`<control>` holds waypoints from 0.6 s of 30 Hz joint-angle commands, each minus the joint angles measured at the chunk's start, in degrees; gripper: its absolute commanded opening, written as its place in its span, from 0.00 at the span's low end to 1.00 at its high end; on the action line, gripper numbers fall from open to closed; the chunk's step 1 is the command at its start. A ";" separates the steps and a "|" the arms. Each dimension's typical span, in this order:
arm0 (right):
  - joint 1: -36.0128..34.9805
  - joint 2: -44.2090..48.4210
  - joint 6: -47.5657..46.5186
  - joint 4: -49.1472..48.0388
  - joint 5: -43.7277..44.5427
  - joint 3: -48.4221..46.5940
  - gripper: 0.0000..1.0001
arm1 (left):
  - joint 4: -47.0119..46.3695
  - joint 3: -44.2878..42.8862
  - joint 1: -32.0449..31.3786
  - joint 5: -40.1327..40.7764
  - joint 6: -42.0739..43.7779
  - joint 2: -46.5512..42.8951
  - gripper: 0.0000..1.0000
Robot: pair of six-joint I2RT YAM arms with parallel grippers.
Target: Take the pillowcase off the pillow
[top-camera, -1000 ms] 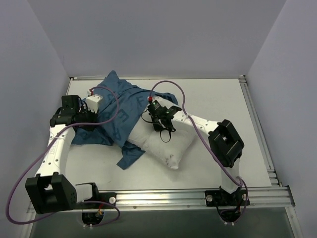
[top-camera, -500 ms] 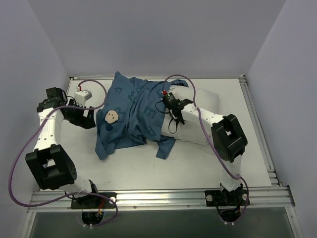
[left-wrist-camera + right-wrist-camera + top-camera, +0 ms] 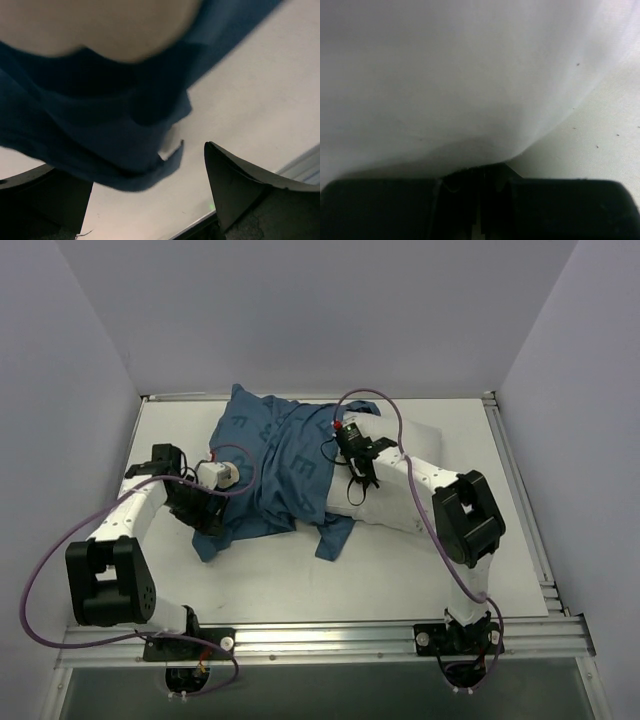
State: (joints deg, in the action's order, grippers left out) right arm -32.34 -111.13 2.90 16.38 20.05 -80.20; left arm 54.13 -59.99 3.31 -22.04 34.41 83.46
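The blue pillowcase (image 3: 280,455) lies crumpled across the left and middle of the table and covers the left end of the white pillow (image 3: 425,455). My left gripper (image 3: 212,515) is open at the pillowcase's near left edge. In the left wrist view the blue pillowcase's hem (image 3: 125,150) hangs just ahead of the wide-apart fingers (image 3: 240,192), and nothing is held by my left gripper (image 3: 145,200). My right gripper (image 3: 357,483) sits on the pillow beside the pillowcase's edge. In the right wrist view my right gripper (image 3: 480,200) is shut, pinching the white pillow (image 3: 470,75).
Grey walls close in the white table (image 3: 400,570) on the left, back and right. A metal rail (image 3: 330,640) runs along the front edge by the arm bases. Purple cables (image 3: 45,570) loop over both arms.
The left gripper let go of the pillowcase, opened, swung out left, then came back in to its left edge. The right arm swung the pillow toward the back; the pillowcase now lies flatter.
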 commanded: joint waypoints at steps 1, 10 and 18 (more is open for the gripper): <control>2.10 -5.76 2.55 8.75 -7.48 5.23 0.00 | -13.16 -0.22 0.37 11.90 -5.41 3.63 0.94; 5.88 -10.15 1.76 11.04 -4.67 6.72 0.00 | -14.58 -8.20 11.35 10.18 -7.95 -0.92 0.02; 10.45 -11.48 1.67 10.07 -5.73 9.27 0.00 | -9.92 -36.23 21.21 8.24 -7.08 -5.06 0.02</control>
State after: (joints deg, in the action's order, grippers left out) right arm -27.81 -112.77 3.57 13.23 15.59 -78.56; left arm 46.89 -86.32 21.91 -17.63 26.89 82.46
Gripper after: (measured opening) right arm 0.026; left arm 0.032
